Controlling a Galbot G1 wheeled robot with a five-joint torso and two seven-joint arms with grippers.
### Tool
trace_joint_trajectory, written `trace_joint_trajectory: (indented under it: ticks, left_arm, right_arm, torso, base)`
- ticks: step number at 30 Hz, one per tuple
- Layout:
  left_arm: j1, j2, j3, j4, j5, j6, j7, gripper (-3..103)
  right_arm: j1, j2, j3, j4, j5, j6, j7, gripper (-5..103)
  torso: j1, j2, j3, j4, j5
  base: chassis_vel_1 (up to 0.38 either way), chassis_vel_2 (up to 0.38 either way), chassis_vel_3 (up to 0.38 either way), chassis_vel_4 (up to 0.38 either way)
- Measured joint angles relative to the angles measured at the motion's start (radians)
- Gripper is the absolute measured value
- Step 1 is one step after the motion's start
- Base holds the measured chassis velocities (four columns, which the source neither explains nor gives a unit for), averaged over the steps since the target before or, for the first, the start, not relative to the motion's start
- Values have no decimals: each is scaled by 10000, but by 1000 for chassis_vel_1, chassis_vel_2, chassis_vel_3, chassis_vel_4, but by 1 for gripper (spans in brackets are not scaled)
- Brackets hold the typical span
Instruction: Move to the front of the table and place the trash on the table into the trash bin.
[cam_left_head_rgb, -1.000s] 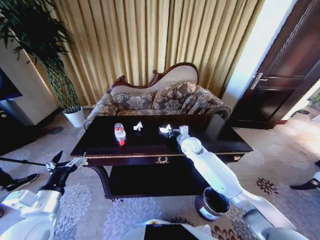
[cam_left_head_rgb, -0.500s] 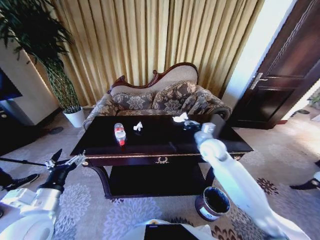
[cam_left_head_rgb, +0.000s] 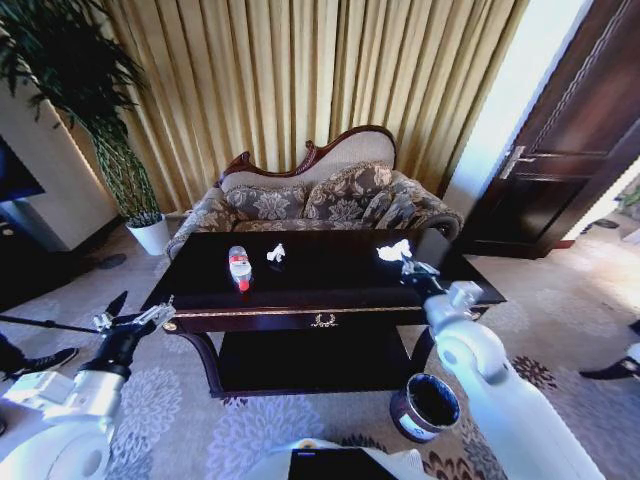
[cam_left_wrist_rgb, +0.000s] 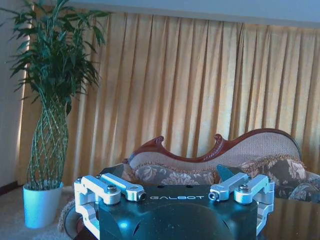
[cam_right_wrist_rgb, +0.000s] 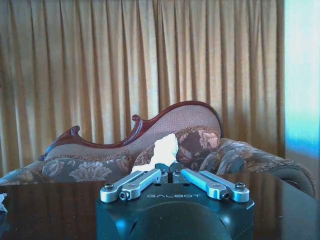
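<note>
A crumpled white paper scrap (cam_left_head_rgb: 393, 250) is clamped between the closed fingers of the right gripper (cam_left_head_rgb: 405, 262), raised above the table (cam_left_head_rgb: 300, 285) near its right edge. On the tabletop, toward the left side, lie the clear plastic bottle (cam_left_head_rgb: 239, 267) and, just beside it, another paper scrap (cam_left_head_rgb: 276, 253). The trash bin (cam_left_head_rgb: 425, 406) stands on the carpet by the table's front right corner. The left gripper (cam_left_head_rgb: 137, 322), fingers spread wide, hangs off the table's front left corner.

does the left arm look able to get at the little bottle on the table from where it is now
Probably yes. The left gripper hovers open off the table's left front corner, and the bottle lies on bare tabletop with nothing between. It would need a fair stretch forward, though.
</note>
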Motion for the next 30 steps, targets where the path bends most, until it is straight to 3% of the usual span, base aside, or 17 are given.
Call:
trace_joint_trajectory:
  ticks: [7, 22, 30]
  left_arm:
    - [172, 43, 44, 22, 102, -220, 93, 100]
    - [166, 8, 68, 46, 107, -266, 154, 100]
    - [167, -136, 78, 20, 138, -271, 158, 100]
  right_arm:
    - [-753, 281, 596, 657, -60, 28, -29, 0]
    - [-1086, 509, 358, 641, -509, 201, -32, 0]
    - [-779, 713, 285, -2089, -1479, -120, -33, 0]
  torso:
    - [3, -2, 1, -1, 1]
    - [-9, 6, -3, -2, -1]
    - [10, -8, 7, -2, 2]
  base:
    - [58, -63, -56, 64]
    - [192, -189, -196, 186]
    - [21, -22, -19, 31]
